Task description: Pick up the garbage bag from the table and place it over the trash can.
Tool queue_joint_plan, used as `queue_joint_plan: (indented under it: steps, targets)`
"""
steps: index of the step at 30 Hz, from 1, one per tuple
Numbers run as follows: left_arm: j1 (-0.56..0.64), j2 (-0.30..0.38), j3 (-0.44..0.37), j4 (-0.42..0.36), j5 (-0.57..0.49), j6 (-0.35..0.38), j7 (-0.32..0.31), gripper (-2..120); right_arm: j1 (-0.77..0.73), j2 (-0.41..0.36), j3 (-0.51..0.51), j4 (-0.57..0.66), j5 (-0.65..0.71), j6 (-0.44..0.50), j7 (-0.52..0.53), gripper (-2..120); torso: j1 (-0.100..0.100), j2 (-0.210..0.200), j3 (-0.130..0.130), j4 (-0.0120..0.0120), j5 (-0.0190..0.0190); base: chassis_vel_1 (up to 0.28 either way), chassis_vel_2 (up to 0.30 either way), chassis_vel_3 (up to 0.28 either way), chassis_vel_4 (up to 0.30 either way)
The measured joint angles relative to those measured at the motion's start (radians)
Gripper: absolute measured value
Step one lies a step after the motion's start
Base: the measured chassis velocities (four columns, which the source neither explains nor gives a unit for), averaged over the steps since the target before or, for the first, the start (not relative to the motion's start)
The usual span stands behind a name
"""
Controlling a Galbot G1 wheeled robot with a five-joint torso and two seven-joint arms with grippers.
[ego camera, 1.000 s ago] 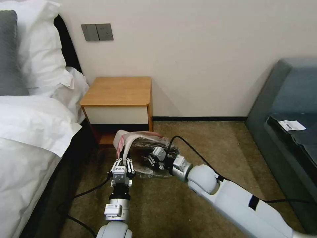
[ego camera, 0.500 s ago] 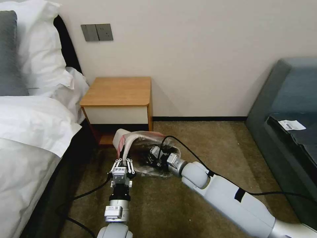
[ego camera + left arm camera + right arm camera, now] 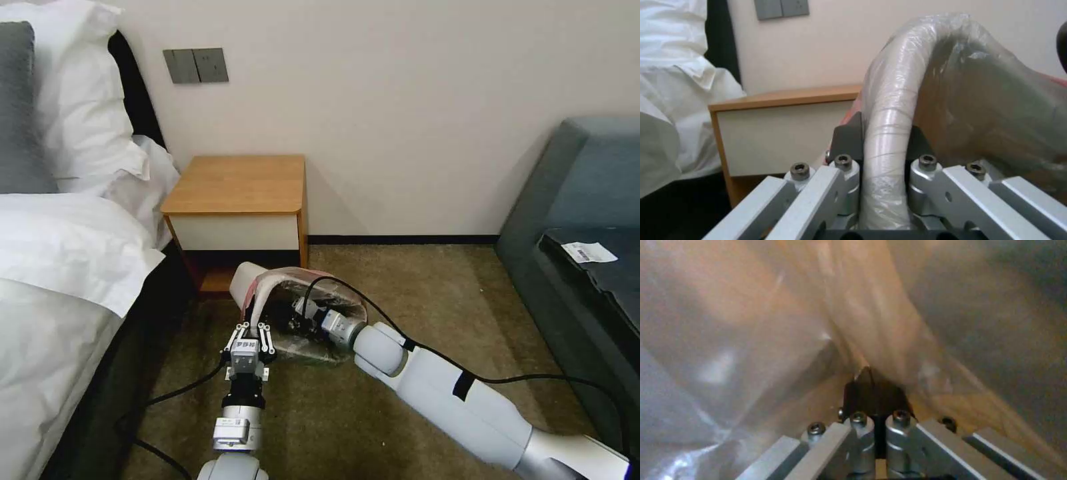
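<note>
The cream trash can (image 3: 241, 279) is held tipped on its side above the carpet in front of the table (image 3: 237, 183). The translucent pink-tinted garbage bag (image 3: 313, 279) is draped over its rim and mouth. My left gripper (image 3: 256, 312) is shut on the bag-covered rim (image 3: 889, 126), with a dark finger (image 3: 849, 136) on each side of it. My right gripper (image 3: 295, 320) reaches inside the bag from the right. In the right wrist view it (image 3: 871, 386) is shut on a fold of the bag (image 3: 795, 306). The crinkled bag (image 3: 991, 106) hides the can's inside.
A bed with white bedding (image 3: 60, 253) runs along the left. A dark grey sofa (image 3: 587, 227) stands at the right. Black cables (image 3: 180, 383) trail over the carpet beside my arms. The wooden table top (image 3: 786, 96) stands close behind the can.
My right arm has pushed to the left, carrying its gripper deeper into the bag. The left gripper has kept its hold on the rim and barely shifted.
</note>
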Motion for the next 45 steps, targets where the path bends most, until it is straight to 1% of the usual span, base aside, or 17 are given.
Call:
queue_joint_plan:
  steps: [6,7,11,12,19,23,26,30,32,33,35,36,39,40,42,43,45]
  targets:
    - [-0.003,-0.002,0.000,0.002,-0.002,0.000,0.001,10,-0.007,-0.006,0.003,0.012,0.004,0.003,0.008,0,0.000,0.000,0.000,0.0006,0.0001,0.000,0.000,0.000,0.000]
    - [-0.004,-0.002,0.000,0.002,-0.004,0.001,0.001,9,-0.015,-0.009,0.010,0.028,0.004,0.004,0.008,0,0.000,0.000,0.000,0.0010,0.0000,0.000,0.000,0.000,0.000]
    - [-0.016,0.000,-0.003,0.004,-0.031,0.015,0.001,9,-0.047,-0.029,0.038,0.099,0.009,0.004,0.008,0,0.000,0.000,0.000,0.0004,-0.0017,0.000,0.000,0.000,0.000]
    - [-0.023,0.001,-0.008,0.013,-0.042,0.019,0.000,9,-0.061,-0.040,0.047,0.130,0.014,0.003,0.007,0,0.000,0.000,0.000,-0.0001,-0.0017,0.000,0.000,0.000,0.000]
    - [-0.041,0.001,-0.023,0.032,-0.102,0.056,-0.004,9,-0.136,-0.104,0.094,0.257,0.025,0.000,-0.010,0,0.000,0.000,0.000,0.0001,-0.0021,0.000,0.000,0.000,0.000]
    - [-0.044,0.001,-0.024,0.031,-0.119,0.080,-0.012,9,-0.176,-0.115,0.127,0.289,0.023,0.005,-0.024,0,0.000,0.000,0.000,0.0001,-0.0023,0.000,0.000,0.000,0.000]
    - [-0.043,0.001,-0.023,0.023,-0.155,0.130,-0.036,9,-0.234,-0.131,0.175,0.327,0.014,0.028,-0.041,0,0.000,0.000,0.000,0.0001,-0.0035,0.000,0.000,0.000,0.000]
    - [-0.041,0.001,-0.020,0.019,-0.177,0.169,-0.059,9,-0.283,-0.147,0.212,0.368,0.001,0.050,-0.063,0,0.000,0.000,0.000,0.0001,-0.0030,0.000,0.000,0.000,0.000]
    - [-0.041,0.002,-0.014,0.013,-0.210,0.215,-0.087,9,-0.346,-0.166,0.264,0.428,-0.008,0.072,-0.090,0,0.000,0.000,0.000,0.0002,-0.0030,0.000,0.000,0.000,0.000]
    - [-0.041,0.002,-0.014,0.013,-0.210,0.215,-0.087,9,-0.346,-0.166,0.264,0.428,-0.008,0.072,-0.090,0,0.000,0.000,0.000,0.0002,-0.0030,0.000,0.000,0.000,0.000]
    - [-0.041,0.003,-0.003,0.006,-0.265,0.265,-0.118,9,-0.408,-0.180,0.313,0.480,-0.016,0.096,-0.110,0,0.000,0.000,0.000,0.0002,-0.0033,0.000,0.000,0.000,0.000]
    - [-0.041,0.003,-0.003,0.006,-0.265,0.265,-0.118,9,-0.408,-0.180,0.313,0.480,-0.016,0.096,-0.110,0,0.000,0.000,0.000,0.0002,-0.0033,0.000,0.000,0.000,0.000]
    - [-0.047,0.005,0.005,-0.009,-0.329,0.357,-0.162,9,-0.505,-0.185,0.398,0.541,-0.024,0.135,-0.138,0,0.000,0.000,0.000,0.0003,-0.0020,0.000,0.000,0.000,0.000]
    - [-0.047,0.005,0.005,-0.009,-0.329,0.357,-0.162,9,-0.505,-0.185,0.398,0.541,-0.024,0.135,-0.138,0,0.000,0.000,0.000,0.0003,-0.0020,0.000,0.000,0.000,0.000]
    - [-0.048,0.008,0.009,-0.023,-0.396,0.441,-0.190,9,-0.602,-0.184,0.483,0.585,-0.026,0.179,-0.148,0,0.000,0.000,0.000,0.0000,-0.0018,0.000,0.000,0.000,0.000]
    - [-0.048,0.008,0.009,-0.023,-0.396,0.441,-0.190,9,-0.602,-0.184,0.483,0.585,-0.026,0.179,-0.148,0,0.000,0.000,0.000,0.0000,-0.0018,0.000,0.000,0.000,0.000]
    - [-0.050,0.011,0.009,-0.021,-0.424,0.471,-0.201,9,-0.667,-0.172,0.540,0.614,-0.026,0.209,-0.146,0,0.000,0.000,0.000,-0.0002,-0.0017,0.000,0.000,0.000,0.000]
